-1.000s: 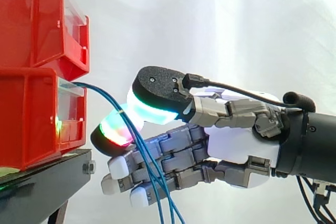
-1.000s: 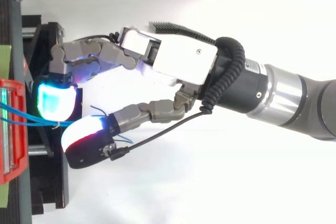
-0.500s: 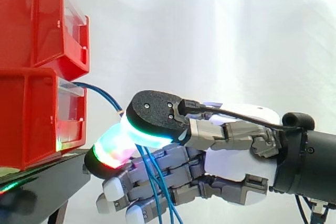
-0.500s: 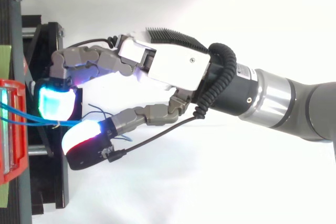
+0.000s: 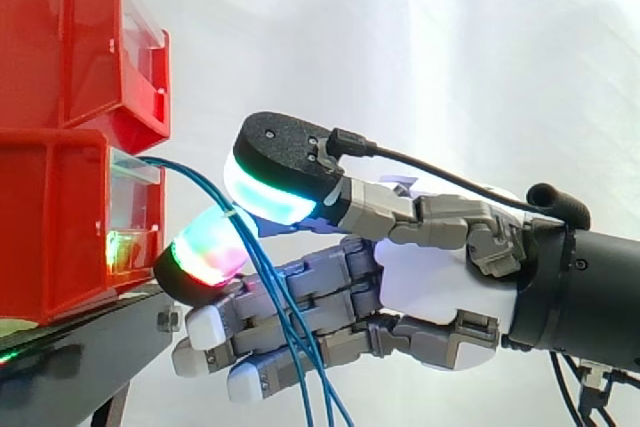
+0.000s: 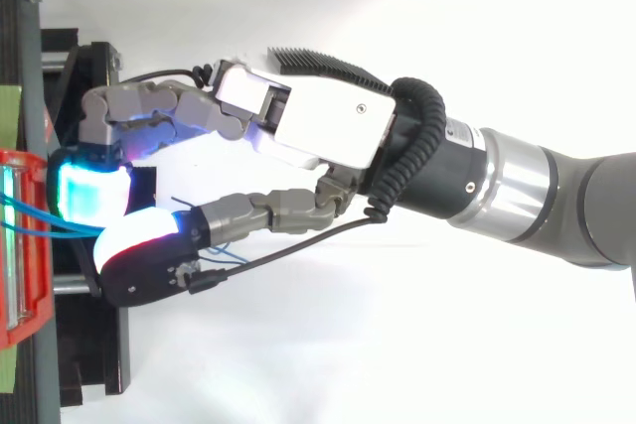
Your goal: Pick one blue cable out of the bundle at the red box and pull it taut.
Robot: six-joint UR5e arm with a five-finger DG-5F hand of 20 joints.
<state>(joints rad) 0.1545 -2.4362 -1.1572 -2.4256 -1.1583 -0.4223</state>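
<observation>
Blue cables (image 5: 272, 292) spill from the lower red bin (image 5: 50, 217); the hand (image 5: 430, 277) has its glowing pads (image 5: 205, 252) around them, not yet pinching.

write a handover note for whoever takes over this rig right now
The hand is partly closed, thumb and a finger pad around the blue cables just off the lower red bin.
Cables: they leave the bin front, arc down between the pads and hang slack below the hand.
Done: bundle reached, not yet gripped; no one cable is singled out.
Left: isolate one, pull it taut.
</observation>
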